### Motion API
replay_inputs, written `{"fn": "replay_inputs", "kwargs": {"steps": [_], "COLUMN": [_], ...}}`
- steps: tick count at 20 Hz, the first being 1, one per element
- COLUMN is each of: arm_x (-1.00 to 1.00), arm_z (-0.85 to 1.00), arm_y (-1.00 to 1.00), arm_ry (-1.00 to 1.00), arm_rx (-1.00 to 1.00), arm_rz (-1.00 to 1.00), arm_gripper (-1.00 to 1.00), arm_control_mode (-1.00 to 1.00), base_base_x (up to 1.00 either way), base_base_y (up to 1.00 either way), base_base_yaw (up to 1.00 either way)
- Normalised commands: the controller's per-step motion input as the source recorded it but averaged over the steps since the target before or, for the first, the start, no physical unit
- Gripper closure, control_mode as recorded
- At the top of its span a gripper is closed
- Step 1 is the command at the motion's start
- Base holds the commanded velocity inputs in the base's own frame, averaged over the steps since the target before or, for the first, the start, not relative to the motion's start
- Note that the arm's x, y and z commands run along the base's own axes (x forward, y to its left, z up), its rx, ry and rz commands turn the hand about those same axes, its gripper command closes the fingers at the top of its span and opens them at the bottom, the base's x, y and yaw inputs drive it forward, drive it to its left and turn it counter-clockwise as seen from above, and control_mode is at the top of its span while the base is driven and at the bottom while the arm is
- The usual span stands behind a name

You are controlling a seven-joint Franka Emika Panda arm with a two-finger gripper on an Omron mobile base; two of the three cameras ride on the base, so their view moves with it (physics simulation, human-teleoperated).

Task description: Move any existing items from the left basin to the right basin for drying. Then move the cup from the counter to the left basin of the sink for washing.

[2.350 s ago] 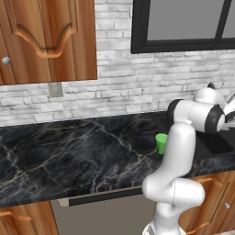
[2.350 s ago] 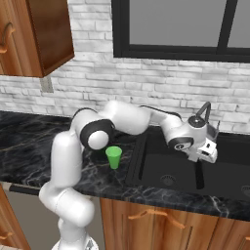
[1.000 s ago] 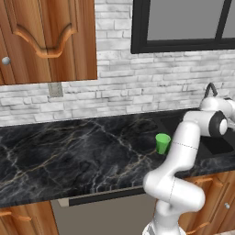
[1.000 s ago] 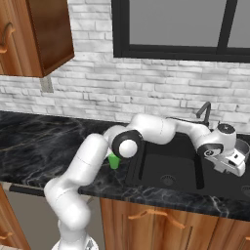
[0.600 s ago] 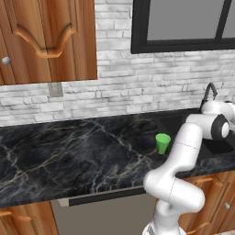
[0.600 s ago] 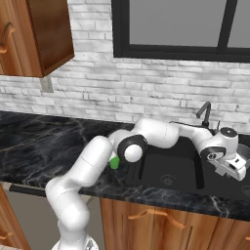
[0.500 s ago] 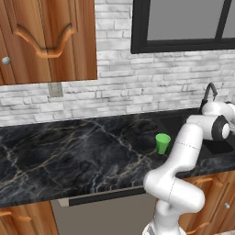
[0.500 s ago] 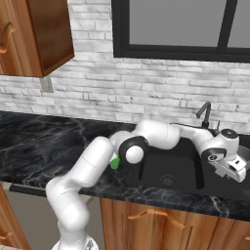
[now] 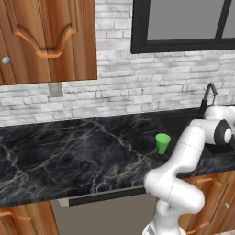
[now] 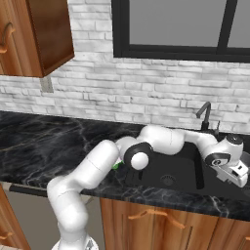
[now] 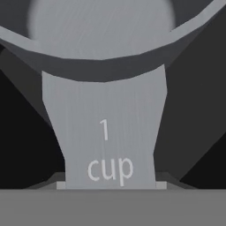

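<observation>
The green cup (image 9: pixel 162 142) stands upright on the black counter (image 9: pixel 69 151), just left of the sink (image 10: pixel 181 172); in the right base view the arm hides all of it but a sliver (image 10: pixel 116 166). My arm stretches across the sink. My gripper (image 10: pixel 238 177) hangs low over the sink's right end. In the hand view a grey metal measuring cup (image 11: pixel 106 132) marked "1 cup" sits very close: its flat handle runs down between my jaws and its bowl lies beyond. The gripper is shut on that handle.
A thin black gooseneck faucet (image 10: pixel 205 114) rises behind the sink, close to my forearm. A brick wall and a dark window back the counter. Wooden cabinets hang at the upper left (image 9: pixel 46 41), and drawers sit below the counter front.
The arm has swung rightward across the sink, carrying the gripper from the middle to the right end. Over the last half second it has barely moved. The green cup stays put.
</observation>
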Motion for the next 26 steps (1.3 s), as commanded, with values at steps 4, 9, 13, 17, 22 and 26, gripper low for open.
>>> {"fn": "replay_inputs", "kwargs": {"steps": [4, 9, 13, 17, 22, 26], "arm_x": [0.04, 0.09, 0.14, 0.03, 0.00, 0.00], "arm_z": [-0.20, -0.17, -0.08, -0.07, -0.21, -0.23], "arm_y": [-0.12, -0.09, -0.02, -0.05, -0.05, -0.04], "arm_ry": [0.04, 0.08, 0.16, 0.12, 0.07, 0.01], "arm_rx": [0.00, 0.01, 0.00, 0.03, 0.08, 0.12], "arm_rz": [-0.01, -0.01, 0.00, 0.00, 0.00, 0.00], "arm_gripper": [1.00, 1.00, 1.00, 1.00, 1.00, 1.00], "arm_control_mode": [-1.00, -1.00, -1.00, -1.00, -1.00, -1.00], "base_base_x": [0.00, 0.00, 0.00, 0.00, 0.00, 0.00], "base_base_y": [0.00, 0.00, 0.00, 0.00, 0.00, 0.00], "base_base_yaw": [0.00, 0.00, 0.00, 0.00, 0.00, 0.00]}}
